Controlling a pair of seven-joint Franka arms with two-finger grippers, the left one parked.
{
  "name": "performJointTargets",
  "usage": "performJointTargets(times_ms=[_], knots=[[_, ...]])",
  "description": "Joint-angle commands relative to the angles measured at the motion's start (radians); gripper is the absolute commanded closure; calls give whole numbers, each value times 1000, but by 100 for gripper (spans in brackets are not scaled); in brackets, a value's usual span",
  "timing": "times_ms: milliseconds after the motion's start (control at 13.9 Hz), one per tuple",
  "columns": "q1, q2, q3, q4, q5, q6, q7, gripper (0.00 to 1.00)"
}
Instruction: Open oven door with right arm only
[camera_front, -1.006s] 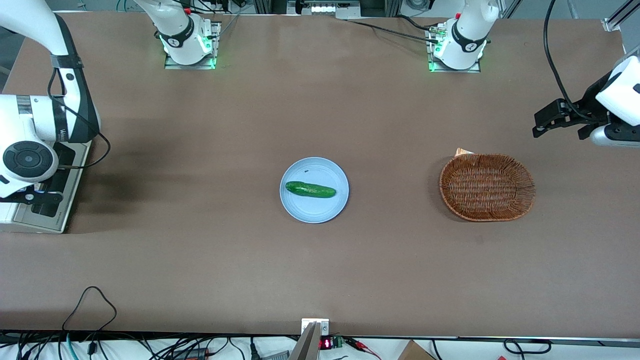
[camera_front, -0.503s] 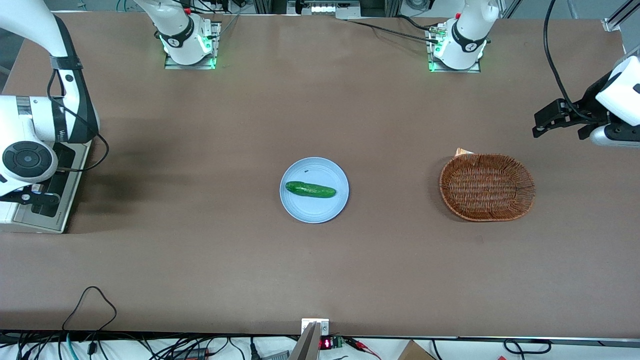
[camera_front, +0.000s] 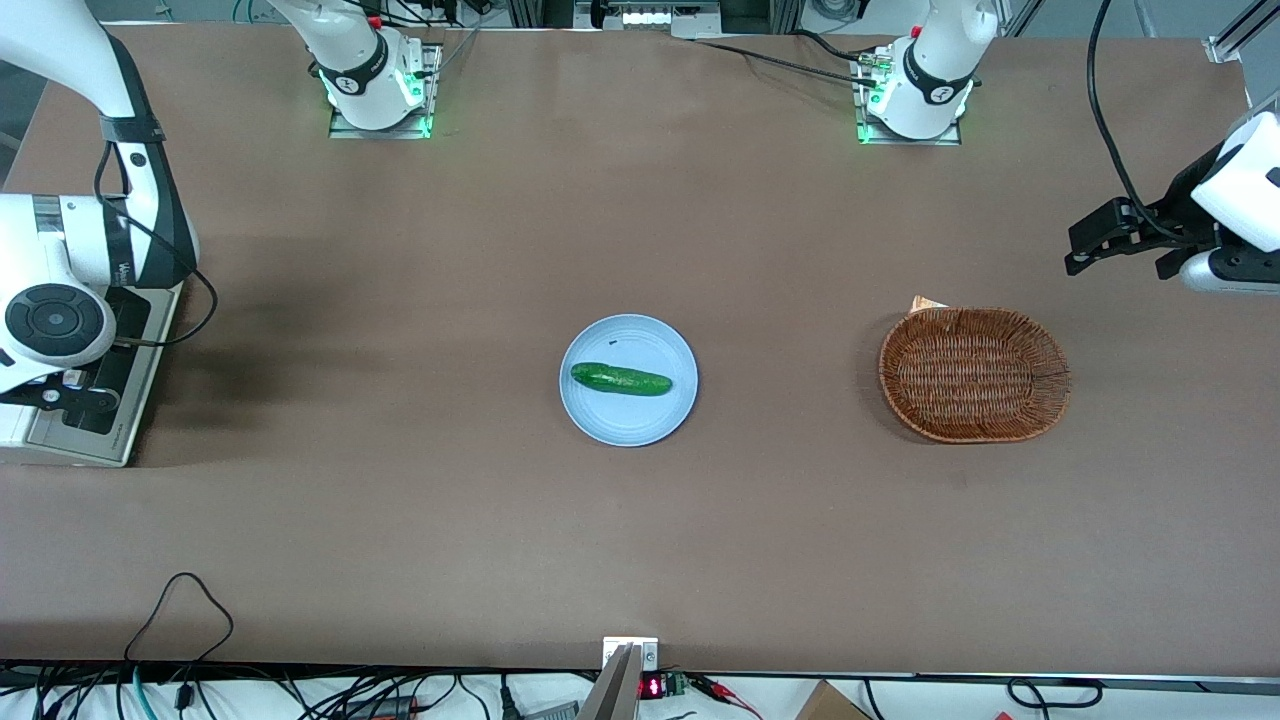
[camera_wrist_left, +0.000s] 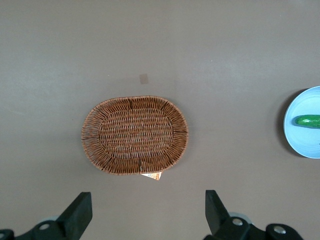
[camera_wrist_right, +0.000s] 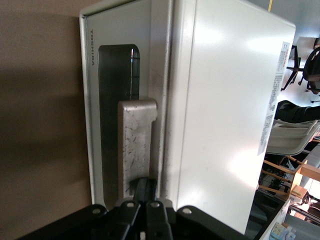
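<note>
Oven door (camera_wrist_right: 94, 150): matt silver-grey painted metal frame, dark glass window. Handle (camera_wrist_right: 136, 142): bare brushed metal, scratched, dull. Oven body (camera_wrist_right: 220, 115): smooth white enamel, glossy glare patches. Gripper (camera_wrist_right: 145, 186): matt black plastic, fingers pressed together, at handle's end. Table (camera_front: 400, 500): matt brown, faintly grainy. Plate (camera_front: 640, 428), mid-frame: smooth pale-blue, satin. Cucumber (camera_front: 620, 379): glossy green skin. Basket (camera_front: 975, 375): rough woven wicker.
</note>
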Motion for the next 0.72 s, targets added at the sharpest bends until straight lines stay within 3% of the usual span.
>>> performJointTargets(times_ms=[0,646], knots=[[-9,21,5,-26,-14,64,52,100],[-4,43,45,-40,1,95,58,100]])
